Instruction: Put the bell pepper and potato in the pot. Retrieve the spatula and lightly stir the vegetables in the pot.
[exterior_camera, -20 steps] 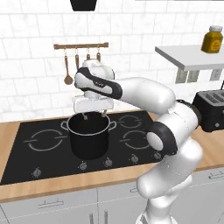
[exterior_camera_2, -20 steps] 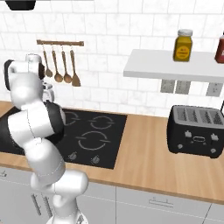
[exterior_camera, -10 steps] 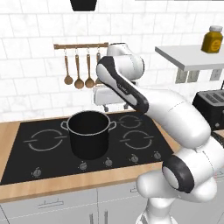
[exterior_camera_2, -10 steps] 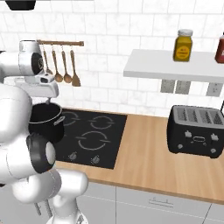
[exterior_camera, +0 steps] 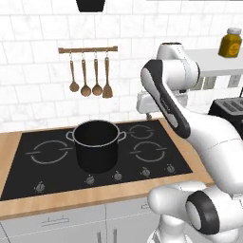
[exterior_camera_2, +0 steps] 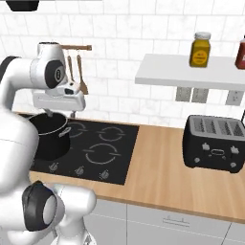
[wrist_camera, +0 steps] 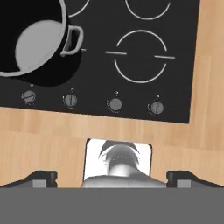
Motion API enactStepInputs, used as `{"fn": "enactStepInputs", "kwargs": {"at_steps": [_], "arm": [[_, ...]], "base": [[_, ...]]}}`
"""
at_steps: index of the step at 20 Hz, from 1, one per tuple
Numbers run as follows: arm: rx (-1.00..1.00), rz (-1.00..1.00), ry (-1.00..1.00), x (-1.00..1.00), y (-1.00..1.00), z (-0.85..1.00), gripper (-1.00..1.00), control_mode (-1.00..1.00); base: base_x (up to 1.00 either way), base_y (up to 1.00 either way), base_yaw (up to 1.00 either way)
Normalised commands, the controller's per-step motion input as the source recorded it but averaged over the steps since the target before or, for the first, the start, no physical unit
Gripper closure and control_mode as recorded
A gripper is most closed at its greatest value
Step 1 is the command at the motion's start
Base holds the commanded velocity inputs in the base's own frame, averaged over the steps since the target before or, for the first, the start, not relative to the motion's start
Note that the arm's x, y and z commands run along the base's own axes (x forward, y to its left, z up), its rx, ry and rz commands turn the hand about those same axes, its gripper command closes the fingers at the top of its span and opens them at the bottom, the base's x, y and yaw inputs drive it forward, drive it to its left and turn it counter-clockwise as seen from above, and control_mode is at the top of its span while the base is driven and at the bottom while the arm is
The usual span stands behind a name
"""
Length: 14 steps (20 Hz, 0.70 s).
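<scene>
The black pot [exterior_camera: 96,142] stands at the middle of the cooktop [exterior_camera: 152,152], also seen as the pot [exterior_camera_2: 48,136] and at the top left as the pot [wrist_camera: 30,39]. Its inside reads as a plain grey floor from above. My gripper [exterior_camera: 151,114] hangs to the right of the pot, above the right burners. The gripper [exterior_camera_2: 61,115] is open and holds nothing. In the hand view the gripper [wrist_camera: 116,178] has its tips wide apart. The bell pepper, potato and spatula are out of view.
Brown wooden spoons and a turner hang on a rail [exterior_camera: 88,71] behind the cooktop. A black toaster [exterior_camera_2: 215,143] sits on the wooden counter to the right. Above it a white shelf [exterior_camera_2: 182,72] carries a yellow jar [exterior_camera_2: 200,49] and a red bottle [exterior_camera_2: 240,52].
The arm has swung away from above the pot, up and to the right, and the hand now sits over the right burners. The gripper stayed open.
</scene>
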Motion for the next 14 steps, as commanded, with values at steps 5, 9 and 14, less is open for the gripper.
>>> {"fn": "enactStepInputs", "kwargs": {"at_steps": [5, 9, 14], "arm": [[0.0, 0.0, -0.07, -0.49, -0.6, 0.0, -1.0, -1.0], [0.0, 0.0, 0.0, -0.01, 0.0, 0.0, -1.0, 1.0], [0.0, 0.0, 0.0, 0.0, 0.0, 0.0, -1.0, 1.0]], "base": [[0.0, 0.0, 0.0], [-0.18, 0.07, 0.0], [-0.38, 0.87, 0.0]]}}
